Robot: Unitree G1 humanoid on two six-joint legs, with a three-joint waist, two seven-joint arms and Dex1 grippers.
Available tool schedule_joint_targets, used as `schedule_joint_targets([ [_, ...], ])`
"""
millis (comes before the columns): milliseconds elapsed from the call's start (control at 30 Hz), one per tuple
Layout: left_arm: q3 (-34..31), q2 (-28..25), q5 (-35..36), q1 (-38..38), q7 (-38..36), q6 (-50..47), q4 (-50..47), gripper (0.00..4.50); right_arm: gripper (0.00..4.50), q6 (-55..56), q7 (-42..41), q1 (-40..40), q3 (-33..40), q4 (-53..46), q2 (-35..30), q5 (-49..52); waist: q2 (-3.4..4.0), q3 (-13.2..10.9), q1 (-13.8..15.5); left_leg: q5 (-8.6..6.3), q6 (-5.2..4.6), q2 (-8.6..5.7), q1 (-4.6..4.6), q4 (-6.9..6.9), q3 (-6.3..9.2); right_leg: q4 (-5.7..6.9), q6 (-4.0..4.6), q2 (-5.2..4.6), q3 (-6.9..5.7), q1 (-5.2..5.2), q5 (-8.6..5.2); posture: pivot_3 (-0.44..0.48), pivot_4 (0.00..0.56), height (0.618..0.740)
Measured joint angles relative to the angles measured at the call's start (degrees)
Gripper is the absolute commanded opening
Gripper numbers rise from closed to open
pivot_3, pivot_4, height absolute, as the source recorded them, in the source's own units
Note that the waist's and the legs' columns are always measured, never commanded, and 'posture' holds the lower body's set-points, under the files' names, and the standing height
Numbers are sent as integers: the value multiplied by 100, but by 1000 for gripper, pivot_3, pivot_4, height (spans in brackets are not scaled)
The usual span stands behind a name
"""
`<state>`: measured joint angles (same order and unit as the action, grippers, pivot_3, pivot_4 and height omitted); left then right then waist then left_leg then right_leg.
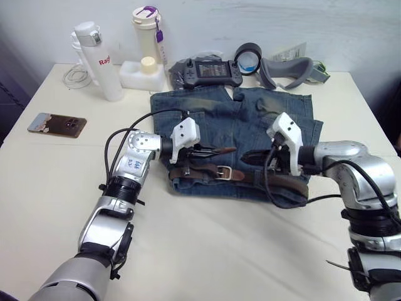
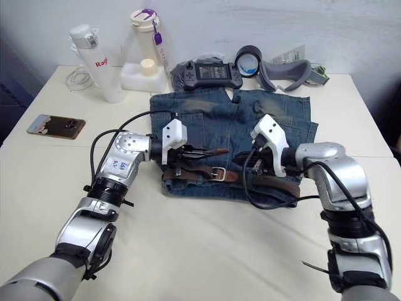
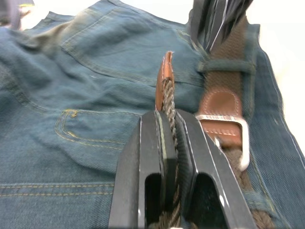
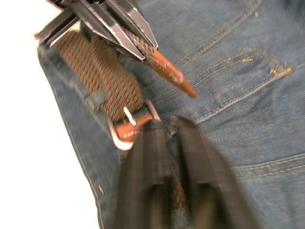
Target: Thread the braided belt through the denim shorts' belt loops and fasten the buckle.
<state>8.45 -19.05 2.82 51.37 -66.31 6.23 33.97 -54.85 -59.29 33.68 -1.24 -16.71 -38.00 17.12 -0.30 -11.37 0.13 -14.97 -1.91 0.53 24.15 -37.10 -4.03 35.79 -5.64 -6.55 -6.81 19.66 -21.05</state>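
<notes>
- Cream-coloured tabletop carries everything. At the far left lie a phone and a white bottle.
- The denim shorts lie flat in the middle, with the waistband on the side near the robot.
- The braided belt runs along that waistband from left to right. It already sits under a belt loop by the buckle.
- The left gripper comes in from the left. Its jaws are clamped on the braided strap just behind the tan tip.
- The tip sticks out past the jaws and points to the right, across the shorts. It is lifted a little off the denim.
- The buckle lies just beside the tip, on the side nearer the robot. The tip is not in it yet.
- The right gripper comes in from the right and points at the buckle. Its jaws are close together in the air above the shorts, near the buckle.
- The next job looks like the fastening. The left arm holds the tip, so it would need to bring the tip down and toward the robot, into the silver frame.
- At the far right, at the back, lies a grey padded band.
</notes>
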Motion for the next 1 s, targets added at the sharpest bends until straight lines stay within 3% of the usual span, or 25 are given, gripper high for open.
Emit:
schedule_joint_targets([
  [100, 201, -213, -206, 69, -73, 591, 23, 0, 3365, 437, 126, -342, -451, -448, -156, -163, 0, -5, -5, 11, -4, -2, 0, 1, -12, 8, 0, -2, -2, 9, 0, 0, 150, 731],
  [267, 546, -615, -747, 298, -86, 1741, 317, 0, 3365, 1653, 563, -632, -1207, -759, -437, -1047, -1, -6, 3, 16, -13, -10, -1, -3, -21, 13, -4, -7, -1, 11, 3, 0, 150, 731],
  [567, 841, -626, -1137, 640, 168, 2781, 967, 0, 3365, 3518, 1402, -741, -1975, -67, -388, -2544, -4, -7, 25, 32, -37, -37, 1, -4, -21, 24, -13, -10, -10, 15, 8, 0, 150, 731],
  [1000, 891, -507, -1208, 731, 252, 3077, 1239, 0, 3365, 3679, 1392, -732, -2017, 32, -412, -2950, -4, -7, 59, 44, -49, -49, -1, -25, -5, 42, -21, -18, -7, 0, 14, 0, 150, 731],
])
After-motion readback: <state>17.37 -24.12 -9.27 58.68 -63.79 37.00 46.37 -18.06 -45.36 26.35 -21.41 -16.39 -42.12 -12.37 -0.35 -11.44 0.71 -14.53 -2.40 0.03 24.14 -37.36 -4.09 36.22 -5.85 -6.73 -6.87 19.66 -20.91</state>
